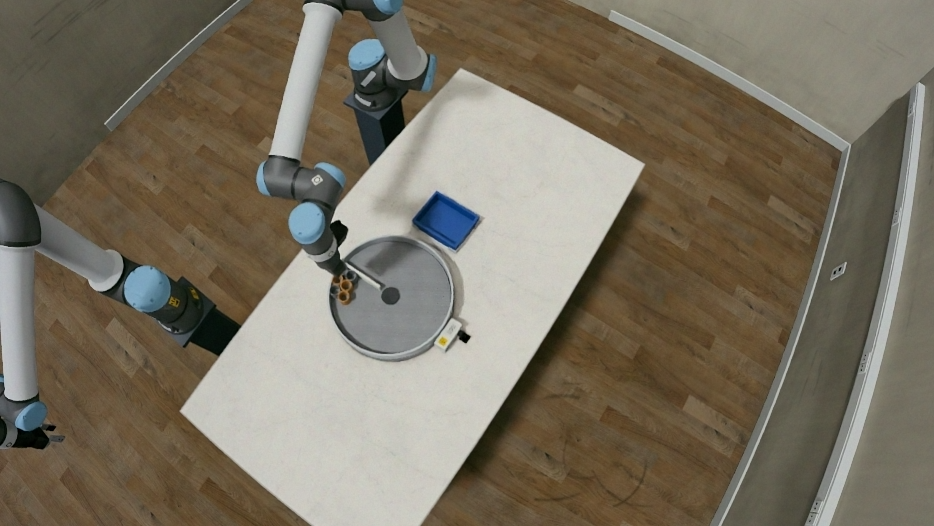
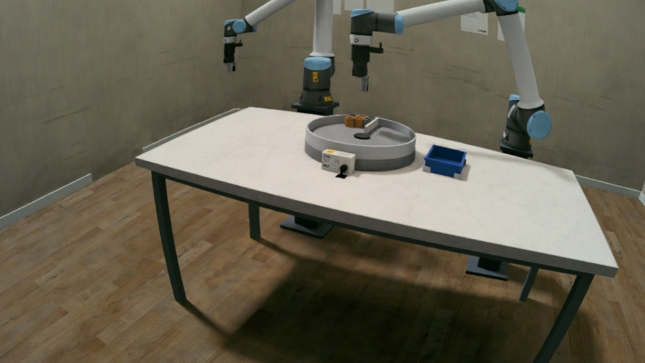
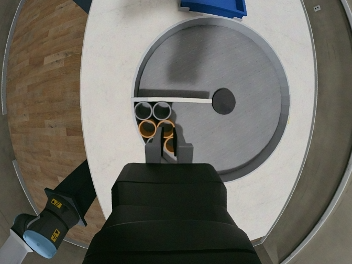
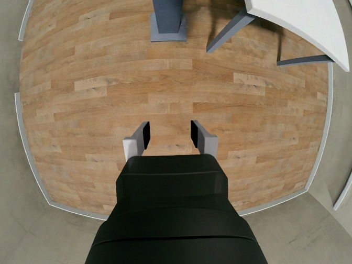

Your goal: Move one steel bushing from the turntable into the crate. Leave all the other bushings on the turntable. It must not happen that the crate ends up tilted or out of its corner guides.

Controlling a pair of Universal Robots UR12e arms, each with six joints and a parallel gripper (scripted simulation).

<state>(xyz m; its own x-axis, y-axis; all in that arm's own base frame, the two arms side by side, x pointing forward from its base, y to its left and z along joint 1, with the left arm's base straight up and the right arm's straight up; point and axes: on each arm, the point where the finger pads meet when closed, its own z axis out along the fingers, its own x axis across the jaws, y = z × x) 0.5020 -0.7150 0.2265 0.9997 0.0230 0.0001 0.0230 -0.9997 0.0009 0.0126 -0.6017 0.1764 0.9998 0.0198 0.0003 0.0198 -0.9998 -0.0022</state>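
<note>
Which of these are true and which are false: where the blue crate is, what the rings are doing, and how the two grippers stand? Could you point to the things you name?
1. The blue crate (image 1: 446, 220) (image 2: 444, 161) (image 3: 213, 8) stands beside the turntable (image 1: 448, 287) (image 2: 360, 152) (image 3: 285, 99). True.
2. All the rings in the turntable are orange. False: some are grey, like the one by the divider (image 3: 184, 99).
3. The right gripper (image 4: 170, 129) is open. True.
4. The left gripper (image 2: 364, 91) (image 3: 168, 135) is down inside the turntable. False: it hangs above it.
5. The rings are bunched near the turntable's wall. True.
6. The crate is full of rings. False: none shows in it.
</note>
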